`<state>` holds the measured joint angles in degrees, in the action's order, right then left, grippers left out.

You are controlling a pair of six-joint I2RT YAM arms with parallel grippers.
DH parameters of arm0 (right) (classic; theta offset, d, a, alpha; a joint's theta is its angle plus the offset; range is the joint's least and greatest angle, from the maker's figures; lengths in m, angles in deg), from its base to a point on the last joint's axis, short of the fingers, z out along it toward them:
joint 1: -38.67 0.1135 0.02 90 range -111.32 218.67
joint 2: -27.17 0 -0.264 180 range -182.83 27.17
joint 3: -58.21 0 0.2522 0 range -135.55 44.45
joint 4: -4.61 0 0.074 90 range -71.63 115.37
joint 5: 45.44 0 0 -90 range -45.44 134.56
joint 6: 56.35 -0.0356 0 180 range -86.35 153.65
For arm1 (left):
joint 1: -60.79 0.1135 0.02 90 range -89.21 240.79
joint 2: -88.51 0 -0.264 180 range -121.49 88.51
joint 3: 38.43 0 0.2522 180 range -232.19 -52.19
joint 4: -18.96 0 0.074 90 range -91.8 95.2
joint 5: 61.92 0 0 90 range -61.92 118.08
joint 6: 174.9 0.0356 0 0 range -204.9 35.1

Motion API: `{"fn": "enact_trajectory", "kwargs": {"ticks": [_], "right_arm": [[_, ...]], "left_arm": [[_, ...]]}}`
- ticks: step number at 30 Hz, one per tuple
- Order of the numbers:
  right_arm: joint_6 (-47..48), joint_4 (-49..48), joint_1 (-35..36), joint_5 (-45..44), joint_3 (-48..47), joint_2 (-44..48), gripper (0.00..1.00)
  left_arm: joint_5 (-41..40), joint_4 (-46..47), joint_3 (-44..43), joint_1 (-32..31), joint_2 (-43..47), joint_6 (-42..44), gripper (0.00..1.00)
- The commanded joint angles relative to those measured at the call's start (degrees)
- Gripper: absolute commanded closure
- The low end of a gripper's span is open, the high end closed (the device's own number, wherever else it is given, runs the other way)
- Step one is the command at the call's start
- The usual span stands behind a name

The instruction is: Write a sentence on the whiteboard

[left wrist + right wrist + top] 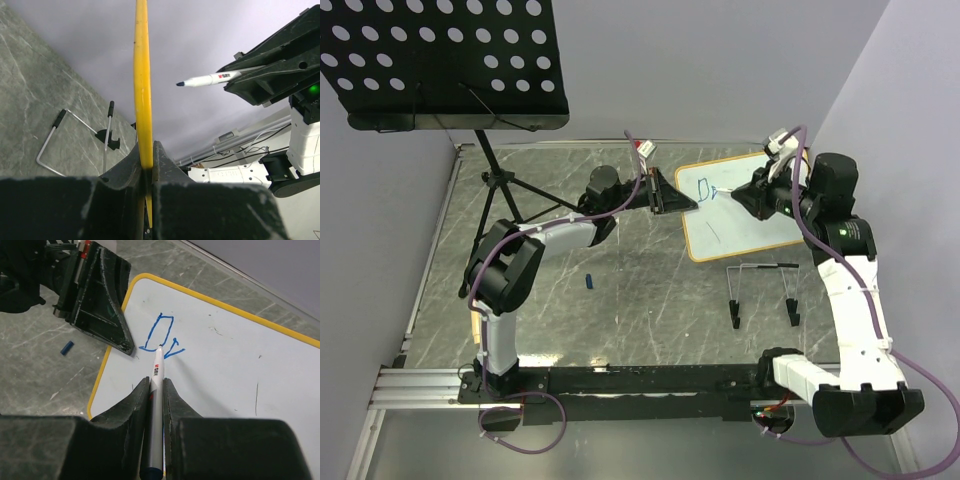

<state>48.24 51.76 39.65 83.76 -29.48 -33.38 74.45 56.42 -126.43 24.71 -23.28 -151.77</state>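
Observation:
The whiteboard [755, 215] has a yellow-tan frame and lies at the right of the table. My left gripper [672, 203] is shut on its left edge. In the left wrist view the frame [142, 95] runs edge-on between my fingers [165, 165]. My right gripper [156, 386] is shut on a white marker [158, 371]. The marker's tip is just off the board [240, 370] at the blue writing [161, 333]. Of the sentence, a boxy "D" and a small v-shaped stroke show. In the top view the writing [708, 186] sits near the board's left end, left of the right gripper [748, 193].
A black perforated music-stand tray [445, 60] on a tripod [505, 190] stands at the back left. A wire easel [765, 292] lies in front of the board. A blue marker cap [590, 281] lies on the grey table [640, 300].

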Motion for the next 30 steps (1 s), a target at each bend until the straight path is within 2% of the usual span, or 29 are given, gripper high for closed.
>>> {"fn": "enact_trajectory", "kwargs": {"ticks": [1,13,30], "right_arm": [[0.79,-3.5,-0.36,-1.49,-1.74,-0.79,1.0],[1.58,-2.98,-0.36,-6.15,-1.04,-0.97,1.0],[1.32,-0.95,-0.36,-5.97,0.36,-0.79,1.0]], "left_arm": [[-1.63,7.58,-0.91,-0.05,4.56,-1.33,0.99],[-2.6,7.84,-1.17,-0.49,4.47,-2.03,0.99],[-2.69,7.4,-2.58,-0.49,3.68,-1.86,0.99]]}}
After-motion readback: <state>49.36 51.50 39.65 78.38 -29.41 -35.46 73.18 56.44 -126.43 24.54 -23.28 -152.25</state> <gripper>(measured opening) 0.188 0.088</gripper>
